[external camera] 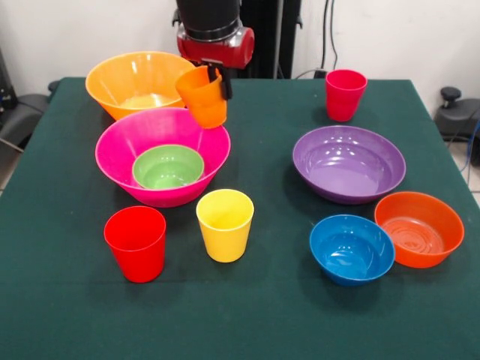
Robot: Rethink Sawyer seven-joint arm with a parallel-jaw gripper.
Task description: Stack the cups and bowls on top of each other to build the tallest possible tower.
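green bowl point(168, 166) nested in pink bowl point(163, 155), orange cup point(202, 97) tilted above its rim

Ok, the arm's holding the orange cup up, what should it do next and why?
Probably lower the orange cup, held tilted by the gripper, toward the green bowl nested inside the pink bowl. The cup already hangs over that bowl's far rim, so it is the nearest stack.

Green table cloth point(247, 315): below the gripper point(217, 84). Black cables point(328, 30): on white wall point(390, 34), right of gripper.
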